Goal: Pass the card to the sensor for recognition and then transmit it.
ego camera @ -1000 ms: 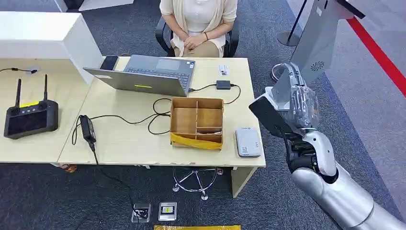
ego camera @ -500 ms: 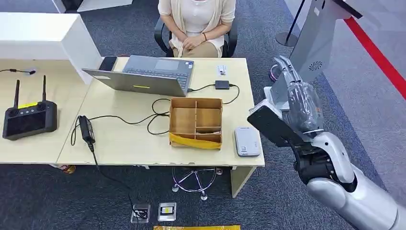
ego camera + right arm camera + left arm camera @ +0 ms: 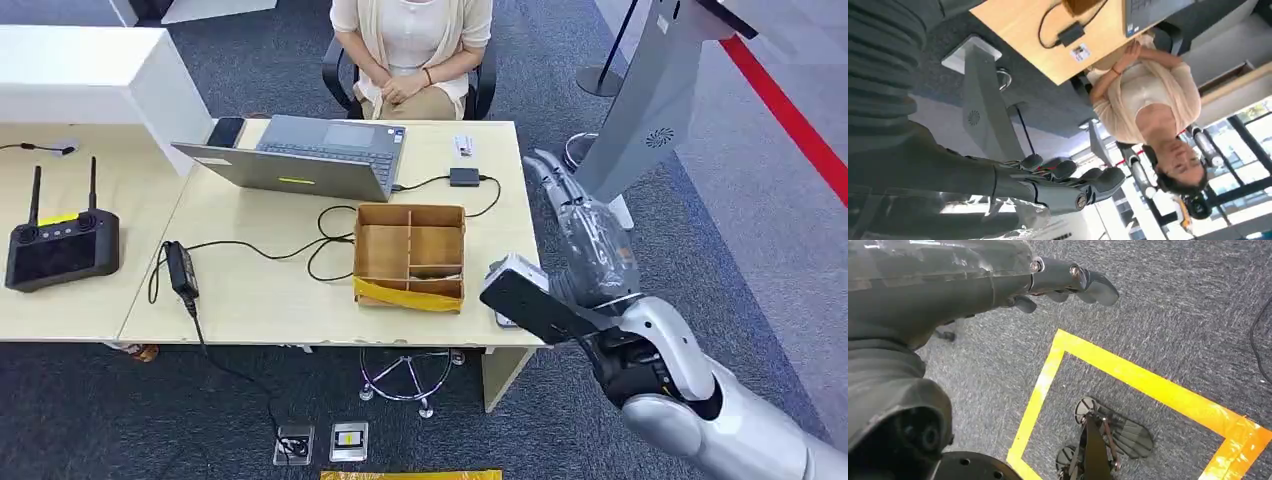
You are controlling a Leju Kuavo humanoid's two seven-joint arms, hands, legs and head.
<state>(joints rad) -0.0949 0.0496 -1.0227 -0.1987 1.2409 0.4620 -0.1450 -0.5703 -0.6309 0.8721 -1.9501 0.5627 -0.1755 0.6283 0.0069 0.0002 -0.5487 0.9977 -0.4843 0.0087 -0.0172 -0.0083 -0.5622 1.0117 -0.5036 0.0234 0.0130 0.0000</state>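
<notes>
The small white card [image 3: 464, 146] lies flat at the table's far right, by the black adapter and in front of the seated person; the right wrist view shows this card [image 3: 1079, 52] too. The grey-white sensor [image 3: 502, 318] sits at the table's front right corner, mostly hidden behind the dark block on my right wrist. My right hand [image 3: 585, 245] is raised beside the table's right edge, fingers stretched out towards the far side, holding nothing; the right hand [image 3: 1063, 185] looks the same from the wrist. My left hand [image 3: 1048, 285] hangs over the carpet, fingers apart and empty.
A divided cardboard box [image 3: 411, 254] stands left of the sensor, with a laptop [image 3: 310, 155], cables and a power brick [image 3: 182, 267] further left. A remote controller [image 3: 62, 243] lies on the neighbouring table. A grey kiosk stand [image 3: 650, 100] rises right of my hand. Yellow floor tape [image 3: 1128, 375].
My right arm has swung left, from beside the kiosk to the table's front right corner, where its wrist block now covers most of the sensor. The card has not moved.
</notes>
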